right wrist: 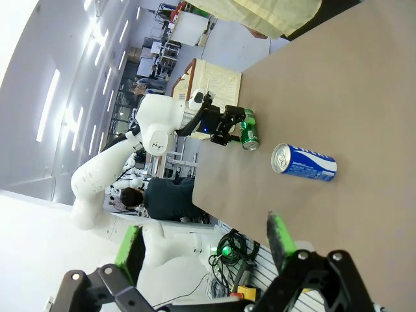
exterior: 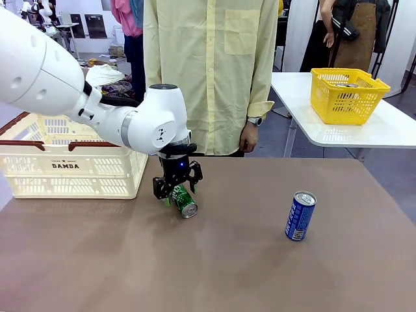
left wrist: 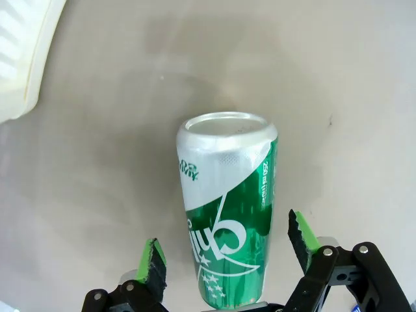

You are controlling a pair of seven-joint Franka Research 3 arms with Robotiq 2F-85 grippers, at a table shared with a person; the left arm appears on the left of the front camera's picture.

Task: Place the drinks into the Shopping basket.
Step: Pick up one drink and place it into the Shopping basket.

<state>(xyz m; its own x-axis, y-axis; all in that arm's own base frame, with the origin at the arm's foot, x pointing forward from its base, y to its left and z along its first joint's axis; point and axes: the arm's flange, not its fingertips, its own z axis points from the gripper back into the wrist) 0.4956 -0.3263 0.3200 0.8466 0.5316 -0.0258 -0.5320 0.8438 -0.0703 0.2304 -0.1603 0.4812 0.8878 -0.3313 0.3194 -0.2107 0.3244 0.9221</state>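
Brown table (exterior: 247,273): left gripper (left wrist: 227,237) fingers spread astride standing green can (left wrist: 224,182), pads apart from it. Close squarely on mid-body, then lift toward Shopping basket (exterior: 65,170). Meanwhile right gripper (right wrist: 203,247) spread, empty.

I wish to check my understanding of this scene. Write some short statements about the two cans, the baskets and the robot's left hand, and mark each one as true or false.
1. The green can lies on its side on the brown table. True.
2. The left hand is shut on the green can. False: it is open, with a gap between each of its green pads and the can.
3. The blue can stands upright on the brown table. True.
4. One can is already inside the Shopping basket. False: both cans are on the table.
5. The yellow basket stands beside the blue can. False: it stands on a separate white table farther back.
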